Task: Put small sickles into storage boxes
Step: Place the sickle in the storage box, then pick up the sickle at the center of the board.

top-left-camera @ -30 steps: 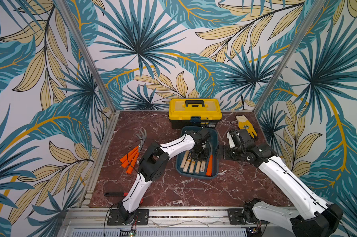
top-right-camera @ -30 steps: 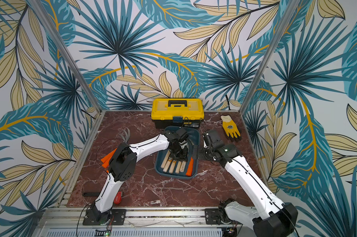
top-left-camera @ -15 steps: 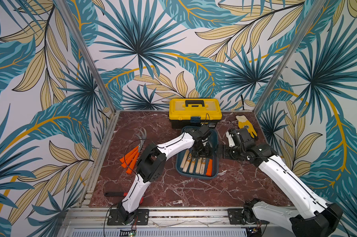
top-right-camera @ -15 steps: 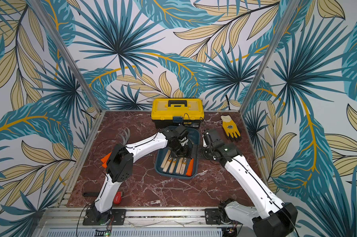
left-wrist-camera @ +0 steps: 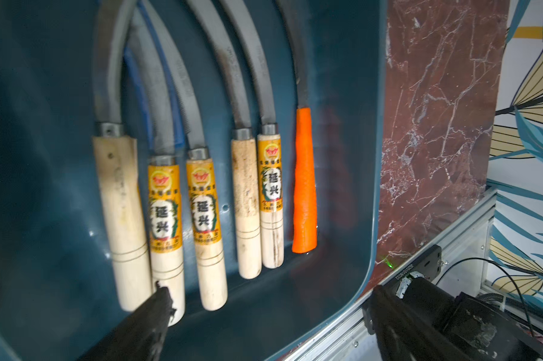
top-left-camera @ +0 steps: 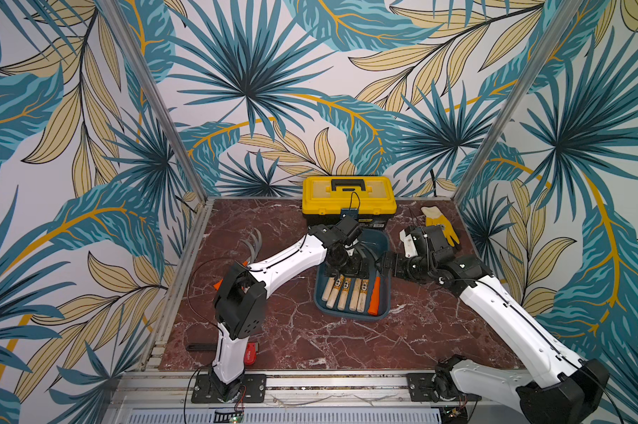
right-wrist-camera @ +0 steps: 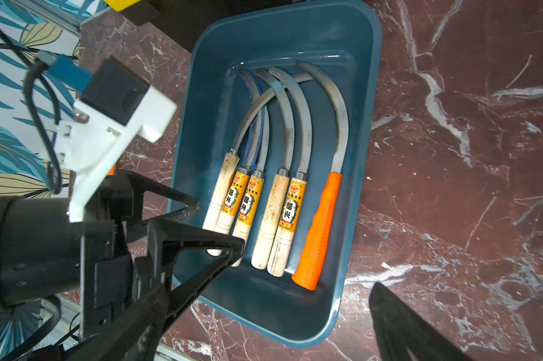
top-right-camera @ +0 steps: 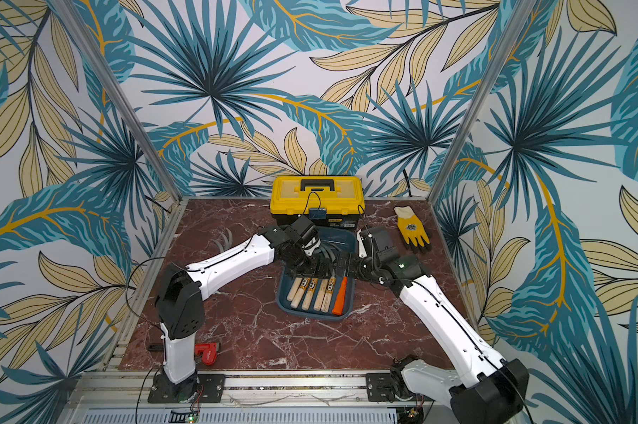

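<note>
Sickles (right-wrist-camera: 279, 218): six are laid in the blue tray (right-wrist-camera: 295, 37) at the desk's (top-left-camera: 273, 330) centre; more sickles (top-left-camera: 252, 244) are left at its left edge. Left end effector (left-wrist-camera: 268, 293) and right end effector (right-wrist-camera: 268, 290) are spread, empty.

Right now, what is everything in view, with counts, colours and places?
Tray: one, teal-blue, table centre.
Sickles in tray: six, five wood-handled and one orange-handled, side by side.
Loose sickles: count partly hidden, grey blades, orange handle, left of tray.
Toolbox: one, yellow and black, behind tray.
Glove: one, yellow and white, back right.
Red tool: one, red, front left.
Table: one, red-brown marble.
Arms: two, white and black, mounted at front.
Left hand: open, over tray.
Right hand: open, by tray's right rim.
</note>
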